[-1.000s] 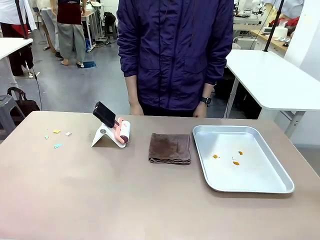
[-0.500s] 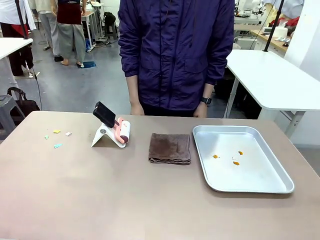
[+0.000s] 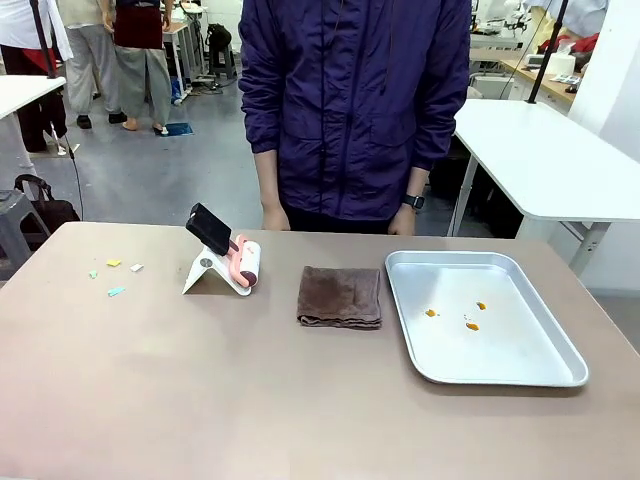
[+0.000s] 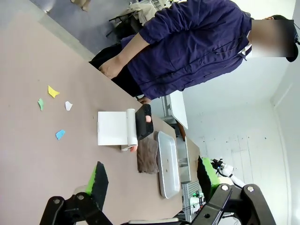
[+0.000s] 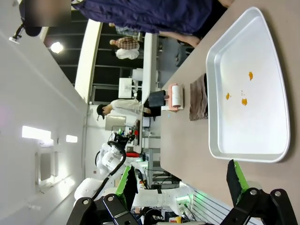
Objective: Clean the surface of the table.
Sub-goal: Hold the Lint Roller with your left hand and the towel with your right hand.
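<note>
Two grippers hang with their jaws wide apart, holding nothing. The big, smooth, brownish-taupe table point(image 3: 200, 400) lies under and ahead of the left gripper point(image 4: 152, 179), and it stretches out ahead of the right gripper point(image 5: 182, 185) too.

Ahead of the left jaws, off to one side, lie four small coloured paper scraps point(image 4: 53, 91). One small pink and white roller point(image 3: 246, 263) leans on a white stand. One folded brown cloth point(image 4: 147, 159) and one shallow silver metal tray point(image 4: 168, 154) sit farther on, in line with the gap between those jaws. Ahead of the right jaws, the tray holds three tiny orange bits point(image 5: 242, 101).

One person in a dark blue jacket point(image 3: 355, 100) stands at the table's far edge. The room has a grey floor point(image 3: 150, 170) and white tables point(image 3: 540, 160).
</note>
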Motion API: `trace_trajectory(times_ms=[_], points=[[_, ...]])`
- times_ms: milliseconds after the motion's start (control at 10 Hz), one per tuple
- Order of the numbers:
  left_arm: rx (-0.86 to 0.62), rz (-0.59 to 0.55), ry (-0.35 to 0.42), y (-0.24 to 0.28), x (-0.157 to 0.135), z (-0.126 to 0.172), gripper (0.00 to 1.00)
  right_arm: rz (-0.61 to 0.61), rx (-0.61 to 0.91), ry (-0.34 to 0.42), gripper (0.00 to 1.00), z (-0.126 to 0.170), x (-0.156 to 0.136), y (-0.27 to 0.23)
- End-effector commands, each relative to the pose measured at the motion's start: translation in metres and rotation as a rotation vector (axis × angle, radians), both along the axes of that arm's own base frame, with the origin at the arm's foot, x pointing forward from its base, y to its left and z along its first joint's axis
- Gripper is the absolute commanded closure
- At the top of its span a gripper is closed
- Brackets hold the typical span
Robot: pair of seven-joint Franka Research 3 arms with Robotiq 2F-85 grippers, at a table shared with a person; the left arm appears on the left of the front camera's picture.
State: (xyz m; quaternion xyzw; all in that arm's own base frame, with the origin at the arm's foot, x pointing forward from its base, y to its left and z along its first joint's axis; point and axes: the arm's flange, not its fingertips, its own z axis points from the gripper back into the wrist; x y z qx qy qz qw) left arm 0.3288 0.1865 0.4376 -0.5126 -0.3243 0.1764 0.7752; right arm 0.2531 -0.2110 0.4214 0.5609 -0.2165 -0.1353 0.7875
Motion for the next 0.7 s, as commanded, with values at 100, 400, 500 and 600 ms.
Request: trace_trajectory(times_ms=[100,400,500,600], points=[[0.135,-0.112,-0.021,-0.019,0.018,0.020,0.00,-0.003,-0.285,0.040,0.00,0.029,0.030,0.049],[0.318,-0.314,0.007,-0.082,0.074,0.050,0.00,0.117,-0.537,-0.025,0.00,0.067,0.098,0.148],[0.331,-0.360,0.014,-0.103,0.095,0.054,0.00,0.146,-0.592,-0.049,0.00,0.066,0.125,0.184],[0.344,-0.390,0.022,-0.120,0.111,0.051,0.00,0.225,-0.615,-0.043,0.00,0.057,0.148,0.217]])
